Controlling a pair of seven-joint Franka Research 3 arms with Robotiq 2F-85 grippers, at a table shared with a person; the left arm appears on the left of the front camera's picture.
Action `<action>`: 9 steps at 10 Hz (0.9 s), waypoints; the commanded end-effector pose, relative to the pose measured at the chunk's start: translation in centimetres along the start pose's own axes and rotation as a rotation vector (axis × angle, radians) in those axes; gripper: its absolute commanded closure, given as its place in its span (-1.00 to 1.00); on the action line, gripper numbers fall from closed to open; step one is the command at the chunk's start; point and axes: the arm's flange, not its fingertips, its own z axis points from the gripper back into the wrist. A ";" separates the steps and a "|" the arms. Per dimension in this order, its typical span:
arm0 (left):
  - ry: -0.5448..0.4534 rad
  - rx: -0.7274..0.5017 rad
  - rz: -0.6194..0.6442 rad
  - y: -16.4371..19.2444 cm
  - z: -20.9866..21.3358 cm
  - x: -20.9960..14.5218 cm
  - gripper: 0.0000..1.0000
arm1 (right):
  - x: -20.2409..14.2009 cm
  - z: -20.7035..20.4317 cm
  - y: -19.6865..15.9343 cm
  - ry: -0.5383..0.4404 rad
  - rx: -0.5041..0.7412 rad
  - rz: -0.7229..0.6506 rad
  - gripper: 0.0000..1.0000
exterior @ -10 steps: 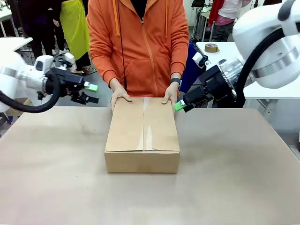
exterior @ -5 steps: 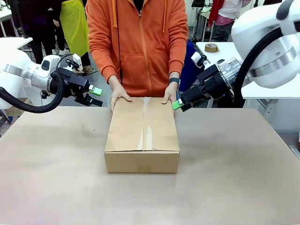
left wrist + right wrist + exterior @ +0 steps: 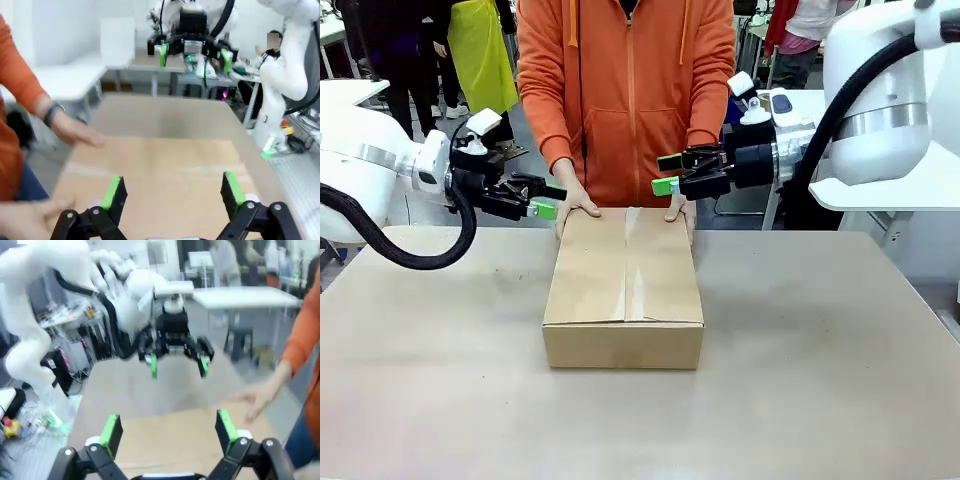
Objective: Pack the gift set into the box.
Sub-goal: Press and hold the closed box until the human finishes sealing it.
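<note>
The box [image 3: 625,290] sits mid-table with its top flaps folded shut; the gift set is hidden. A person in an orange hoodie rests both hands [image 3: 576,205] on the box's far edge. My left gripper [image 3: 546,201] hovers open just left of that edge, close to the person's hand. Open too, my right gripper [image 3: 668,175] hangs above the far right corner. In the left wrist view, the left gripper [image 3: 172,192] spreads over the box top [image 3: 165,165]. The right wrist view has the right gripper [image 3: 168,427] over the box [image 3: 175,440].
The brown table [image 3: 820,350] lies bare around the box. White tables [image 3: 880,190] stand behind on the right. The person's hand [image 3: 75,132] lies on the box near my left fingers, and the other hand [image 3: 255,397] is near my right fingers.
Both grippers have swung inward to the box's far end. The left moved right, toward the person's hand; the right rose and moved left. The box and hands stayed put.
</note>
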 end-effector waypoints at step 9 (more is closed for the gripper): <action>0.066 -0.061 -0.189 0.2 -3.3 -5.8 -1.00 | -11.2 -0.8 -4.3 0.013 0.063 0.063 -1.00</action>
